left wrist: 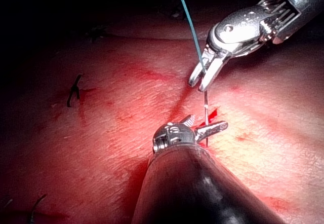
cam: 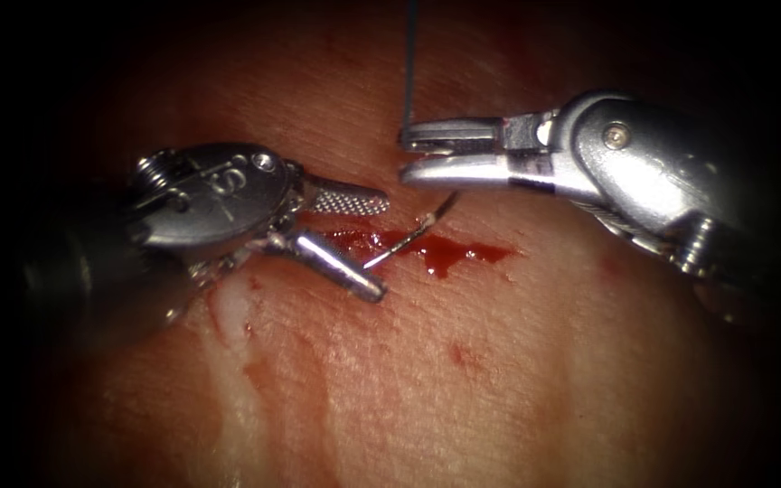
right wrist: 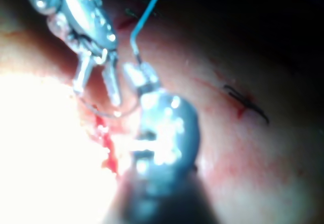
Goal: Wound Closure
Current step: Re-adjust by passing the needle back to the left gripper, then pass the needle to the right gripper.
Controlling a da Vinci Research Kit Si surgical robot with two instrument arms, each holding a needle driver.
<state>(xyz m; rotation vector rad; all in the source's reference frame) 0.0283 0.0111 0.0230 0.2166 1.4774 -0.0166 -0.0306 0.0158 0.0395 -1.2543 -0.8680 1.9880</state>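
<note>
The cut (cam: 463, 253) runs across the tissue (cam: 499, 380) with red fluid (cam: 440, 253) pooled in it. The curved needle (cam: 409, 237) lies across the cut's left end. One end rests by the lower jaw of my left tool (cam: 381, 246); the other rises under my right tool (cam: 404, 154). I cannot tell whether it is in the tissue. My left tool's jaws stand open around the needle (left wrist: 206, 118), holding nothing. The blue thread (cam: 408, 63) comes down into my right tool's jaws (left wrist: 198, 84), slightly open around it just above the needle's tail.
A dark finished stitch (left wrist: 75, 89) sits further along the tissue, the same stitch (right wrist: 248, 102) beyond my right tool. Short cut thread ends (left wrist: 38, 203) lie nearby. Smears of red fluid (cam: 463, 354) mark the tissue below the cut.
</note>
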